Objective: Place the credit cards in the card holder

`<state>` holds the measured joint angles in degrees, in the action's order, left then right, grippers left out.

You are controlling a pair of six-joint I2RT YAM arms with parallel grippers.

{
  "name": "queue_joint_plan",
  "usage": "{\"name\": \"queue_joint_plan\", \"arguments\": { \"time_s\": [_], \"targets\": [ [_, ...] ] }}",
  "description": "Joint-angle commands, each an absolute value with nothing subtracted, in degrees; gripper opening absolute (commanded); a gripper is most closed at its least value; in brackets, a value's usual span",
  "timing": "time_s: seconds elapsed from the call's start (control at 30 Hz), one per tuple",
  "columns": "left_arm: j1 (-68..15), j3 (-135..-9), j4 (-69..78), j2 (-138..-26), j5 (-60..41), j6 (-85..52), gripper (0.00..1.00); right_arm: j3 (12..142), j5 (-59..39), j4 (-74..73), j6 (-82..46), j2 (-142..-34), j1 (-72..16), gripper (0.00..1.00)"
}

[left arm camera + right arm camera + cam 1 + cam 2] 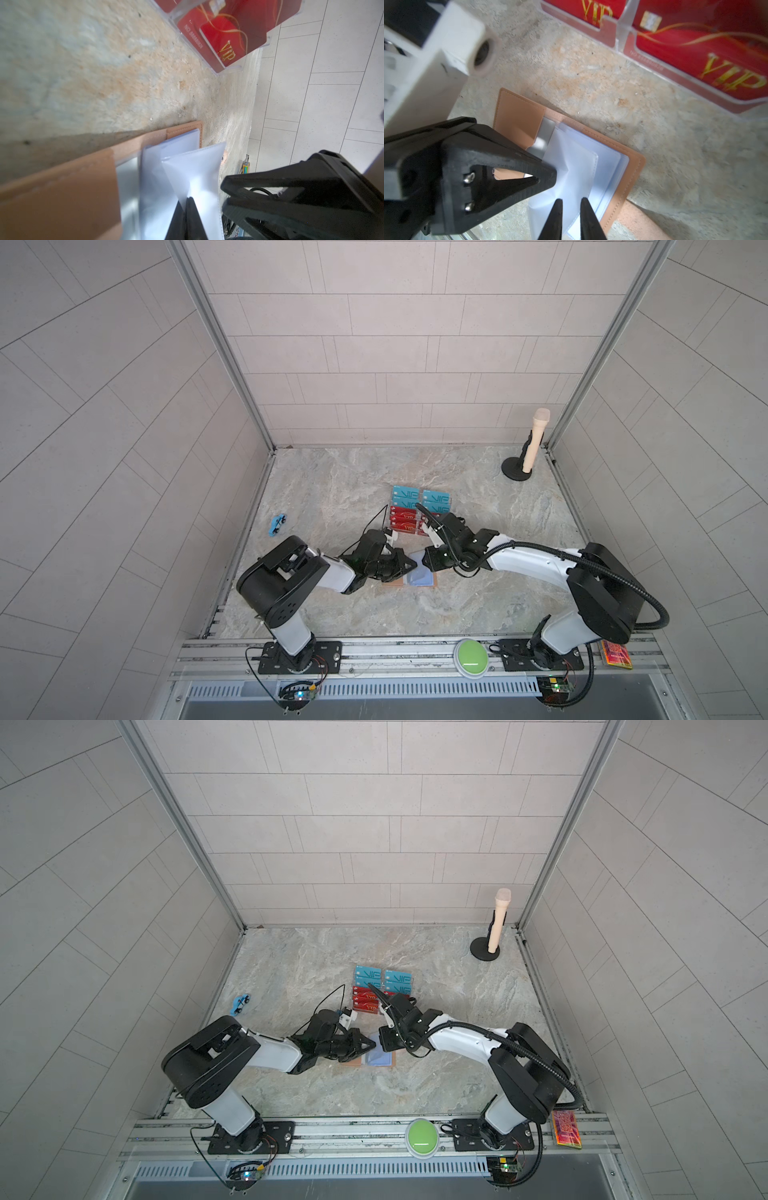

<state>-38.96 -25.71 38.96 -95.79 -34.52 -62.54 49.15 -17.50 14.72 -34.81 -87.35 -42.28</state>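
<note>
Step, likely: opening pocket, 0 cards loaded. Tan leather fold-over card holder (632, 172) lies open on marble tabletop (591, 79), near red and teal plastic VIP credit cards (434, 499) in clear acrylic stand (620, 35). Left tool (187, 204) pinches pale-blue translucent pocket sleeve (577, 164). Right tool (571, 200) narrowly parted, seemingly empty. Next probably: fetch 1 card.

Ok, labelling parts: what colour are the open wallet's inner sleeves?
Pale blue plastic sleeves in the tan stitched card holder; best in the right wrist view.

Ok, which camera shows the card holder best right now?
The right wrist view: the card holder lies open there, tan cover and pale pockets nearly whole, one pocket sheet pinched by the left gripper. The left wrist view shows a cropped, close-up part. In both top views the arms hide most of it.
</note>
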Motion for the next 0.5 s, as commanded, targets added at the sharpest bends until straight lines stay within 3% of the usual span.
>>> {"name": "queue_joint_plan", "arguments": {
  "time_s": [0.0, 0.47],
  "targets": [
    [-38.67, -24.14, 40.16, -94.67, -34.73, -61.96, 0.05, 47.38, -16.43, 14.29, -36.19, -84.22, -41.31, 0.2],
    [-38.67, -21.38, 42.52, -90.85, -35.5, -61.53, 0.02, 44.25, -19.8, 9.92, -38.06, -86.85, -40.12, 0.2]
  ]
}}
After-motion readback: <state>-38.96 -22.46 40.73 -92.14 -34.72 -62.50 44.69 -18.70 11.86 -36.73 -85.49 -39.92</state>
